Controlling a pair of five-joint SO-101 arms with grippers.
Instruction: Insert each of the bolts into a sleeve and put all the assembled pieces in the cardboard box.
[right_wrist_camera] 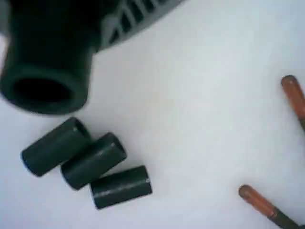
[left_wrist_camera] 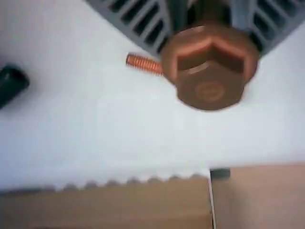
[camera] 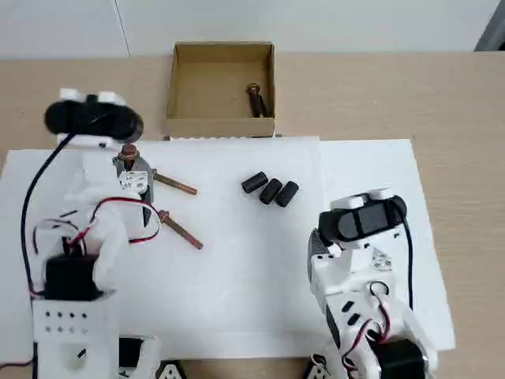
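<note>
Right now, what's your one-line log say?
left gripper: grips copper hex bolt | right gripper: grips black cylinder sleeve | cardboard box: one assembled piece

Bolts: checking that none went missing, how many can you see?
4. Held bolt in the left gripper; farther loose bolt and nearer loose bolt on the white sheet; boxed bolt in the cardboard box. Arms may hide more.

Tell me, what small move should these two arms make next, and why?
Probably bring the claws together: the left claw grips a copper hex-head bolt, the right claw a black sleeve with its bore open, so the bolt likely needs lining up with that hole.
</note>
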